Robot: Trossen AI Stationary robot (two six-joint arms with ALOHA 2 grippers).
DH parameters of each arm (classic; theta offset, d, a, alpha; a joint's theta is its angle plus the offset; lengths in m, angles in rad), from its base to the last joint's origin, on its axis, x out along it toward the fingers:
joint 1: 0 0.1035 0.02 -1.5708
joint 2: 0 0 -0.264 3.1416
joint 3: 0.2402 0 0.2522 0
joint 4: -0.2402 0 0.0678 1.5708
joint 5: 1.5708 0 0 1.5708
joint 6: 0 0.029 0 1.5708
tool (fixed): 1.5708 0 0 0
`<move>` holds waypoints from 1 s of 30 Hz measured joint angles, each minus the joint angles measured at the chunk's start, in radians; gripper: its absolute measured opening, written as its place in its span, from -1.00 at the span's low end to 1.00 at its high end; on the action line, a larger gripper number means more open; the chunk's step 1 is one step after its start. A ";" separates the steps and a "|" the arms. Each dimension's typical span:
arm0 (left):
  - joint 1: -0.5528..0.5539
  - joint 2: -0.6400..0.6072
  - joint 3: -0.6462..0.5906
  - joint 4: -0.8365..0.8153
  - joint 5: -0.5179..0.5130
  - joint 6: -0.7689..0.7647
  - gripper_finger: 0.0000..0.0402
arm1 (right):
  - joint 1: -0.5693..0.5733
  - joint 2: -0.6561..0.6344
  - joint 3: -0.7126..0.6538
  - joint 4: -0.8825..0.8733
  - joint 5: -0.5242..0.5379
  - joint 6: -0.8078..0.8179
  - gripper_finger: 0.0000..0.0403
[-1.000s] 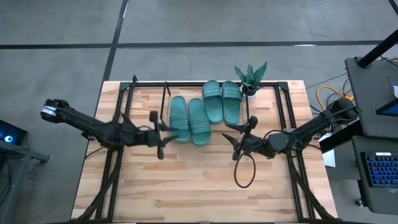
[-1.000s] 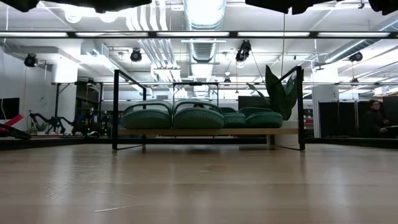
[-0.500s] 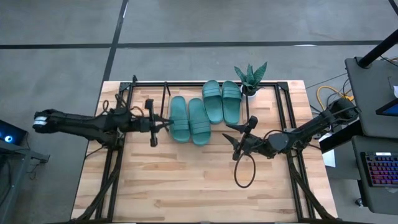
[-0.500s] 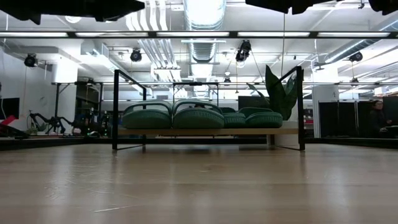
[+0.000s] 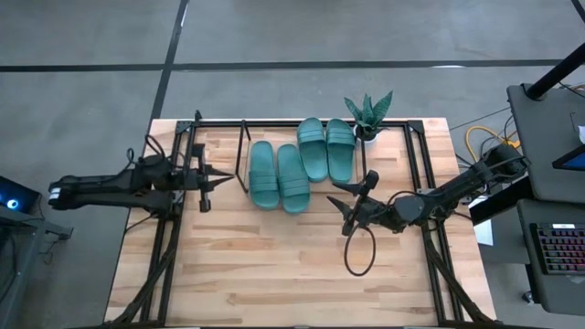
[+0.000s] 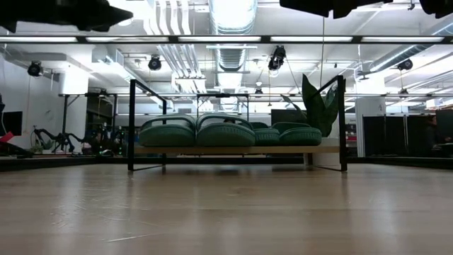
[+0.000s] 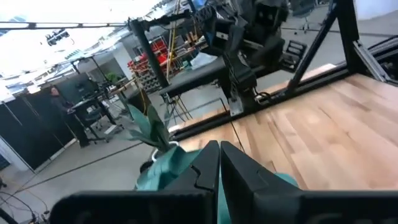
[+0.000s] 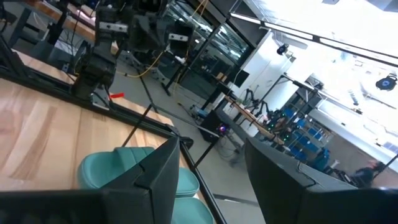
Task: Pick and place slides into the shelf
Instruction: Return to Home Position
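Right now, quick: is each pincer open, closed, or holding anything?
Left pincer: closed, holding nothing.
Right pincer: open, holding nothing.

The whole table [image 5: 274, 274] is viewed from straight above, both arms included. A second camera is set at table-top height, facing level across the boards to the shelf [image 6: 237, 149] and the room behind. The wrist cameras are carried close over the table, each aimed past its own gripper, the left gripper [image 7: 219, 149] and right gripper [image 8: 211, 142], toward the opposite side. The slides [image 5: 292, 178] are shared by all four views, the potted plant [image 5: 367, 114] by three.
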 joint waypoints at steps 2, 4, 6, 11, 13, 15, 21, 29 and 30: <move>0.000 -0.056 -0.033 -0.010 0.005 -0.001 -1.00 | 0.000 0.000 0.000 0.001 0.000 0.010 -0.14; 0.000 -0.121 -0.062 -0.045 0.007 0.006 -1.00 | 0.000 0.000 0.000 0.000 0.000 0.014 -0.14; 0.000 -0.183 -0.092 -0.071 0.009 0.005 -1.00 | 0.000 0.000 -0.002 0.000 0.000 0.016 -0.14; 0.000 -0.343 -0.168 -0.139 0.046 -0.044 -1.00 | -0.001 0.000 -0.004 0.000 0.000 0.017 -0.14; -0.001 -0.403 -0.198 -0.152 0.072 -0.054 -1.00 | -0.001 0.000 -0.004 0.000 0.000 0.017 -0.14; 0.000 -0.398 -0.218 -0.110 0.073 -0.086 -1.00 | -0.002 0.000 -0.004 0.000 0.000 0.017 -0.14; 0.000 -0.364 -0.280 -0.102 0.100 -0.141 -1.00 | -0.002 0.000 -0.004 0.000 0.000 0.024 -0.14; 0.000 -0.402 -0.424 0.023 0.101 -0.175 -1.00 | -0.002 0.000 -0.004 0.000 0.000 0.024 -0.14; 0.000 -0.402 -0.425 0.028 0.097 -0.177 -1.00 | -0.002 0.000 -0.004 -0.001 0.000 0.024 -0.14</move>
